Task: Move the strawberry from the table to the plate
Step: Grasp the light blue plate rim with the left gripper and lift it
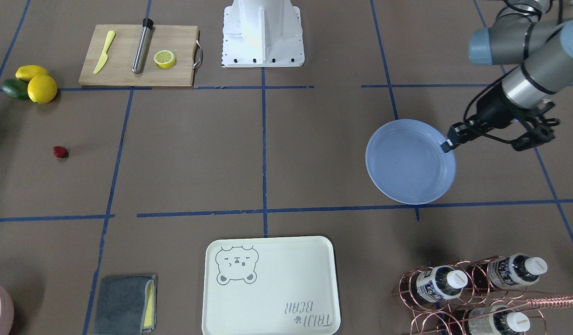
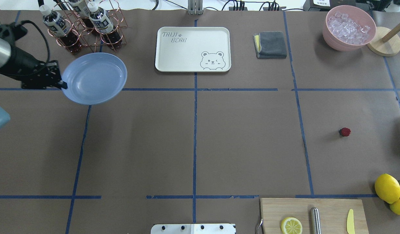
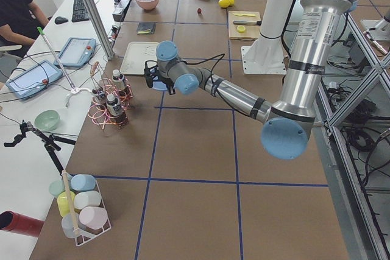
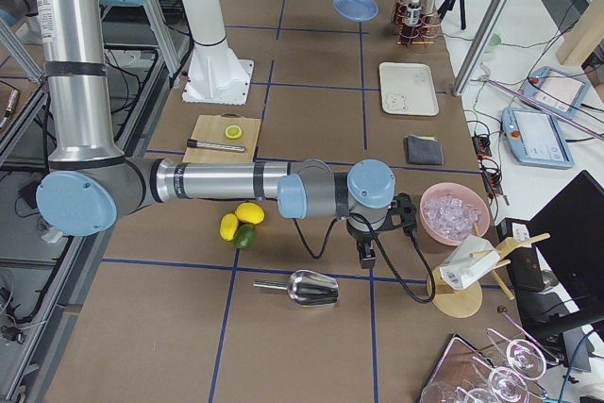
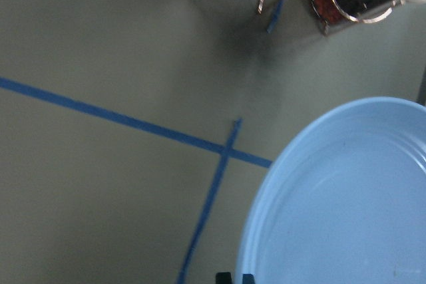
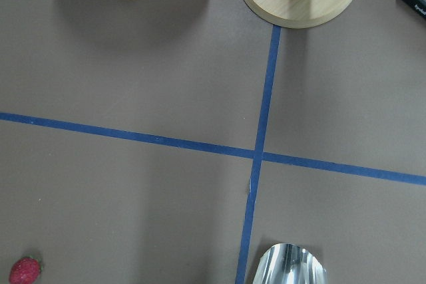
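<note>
The left gripper (image 1: 447, 145) was clamped on the rim of the plate (image 1: 407, 163) on the arm's side, pinching only that thin edge. The plate looked to be raised a little off the table (image 1: 314, 153), near the copper bottle rack (image 1: 556, 299). With so narrow a hold the plate could swing, tilt or slip free, the more so if it were carried fast or brushed the rack. The strawberry (image 1: 60, 152) lay on the table on the robot's right side, well apart from the plate and nearer the lemons (image 1: 42, 88). The right gripper (image 4: 368, 254) hung over the table not far from it, and its jaws stood wide apart. The berry was small and roundish, so a badly centred close could send it rolling, and set on a tilted plate it might roll off.
</note>
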You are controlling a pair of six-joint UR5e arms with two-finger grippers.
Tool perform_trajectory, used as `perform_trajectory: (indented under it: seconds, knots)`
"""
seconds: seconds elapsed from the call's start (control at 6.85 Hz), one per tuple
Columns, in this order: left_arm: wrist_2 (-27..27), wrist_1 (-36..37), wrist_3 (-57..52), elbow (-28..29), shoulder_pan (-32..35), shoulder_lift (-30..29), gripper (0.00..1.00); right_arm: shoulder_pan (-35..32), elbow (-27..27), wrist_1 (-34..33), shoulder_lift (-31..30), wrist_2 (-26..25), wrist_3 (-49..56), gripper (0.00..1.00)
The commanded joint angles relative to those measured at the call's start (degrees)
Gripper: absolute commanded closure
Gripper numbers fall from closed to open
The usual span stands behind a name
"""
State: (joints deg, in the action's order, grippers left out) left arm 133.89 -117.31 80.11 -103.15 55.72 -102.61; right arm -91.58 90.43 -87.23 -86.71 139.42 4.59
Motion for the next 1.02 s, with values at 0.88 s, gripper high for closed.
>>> perform_trajectory:
  seconds: [0.88]
  knots:
    - [-23.8, -4.2, 24.7, 5.8, -30.5, -14.5, 1.00, 0.6, -0.6, 0.0, 1.1, 1.0, -1.9, 0.00]
